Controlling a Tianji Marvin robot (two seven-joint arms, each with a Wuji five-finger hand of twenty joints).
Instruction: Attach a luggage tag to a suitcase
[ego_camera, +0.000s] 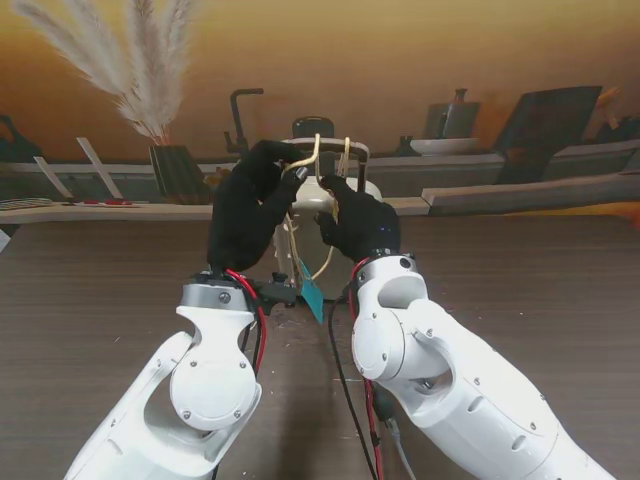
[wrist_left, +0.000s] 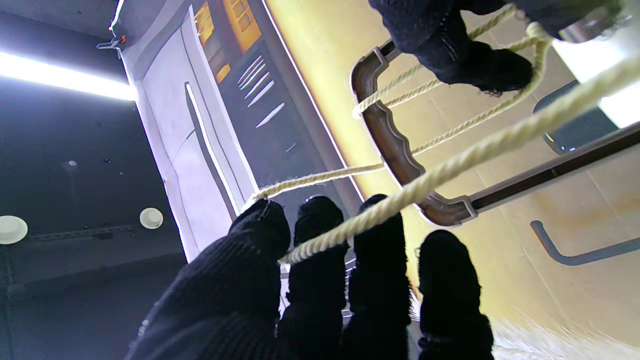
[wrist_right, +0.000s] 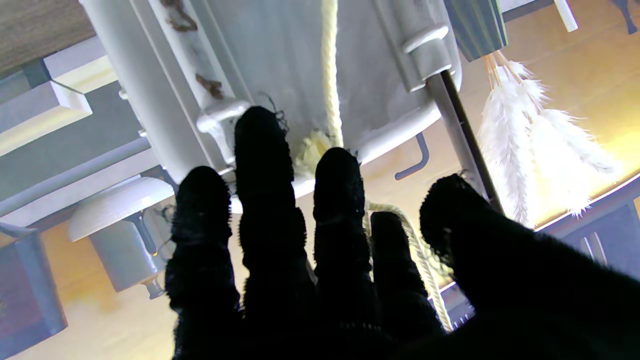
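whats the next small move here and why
Probably the left robot hand should draw its cord end farther through. The cord already runs over the suitcase handle and both hands pinch it, but loops hang slack and the teal tag dangles low.

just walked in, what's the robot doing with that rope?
Both gloved hands are working a cream rope at the brown handle of a small white suitcase standing on the table. The left hand pinches one strand up by the handle; the right hand has its fingers on the rope beside it. A teal tag dangles near the suitcase's base. Rope runs over the handle, not visibly knotted.
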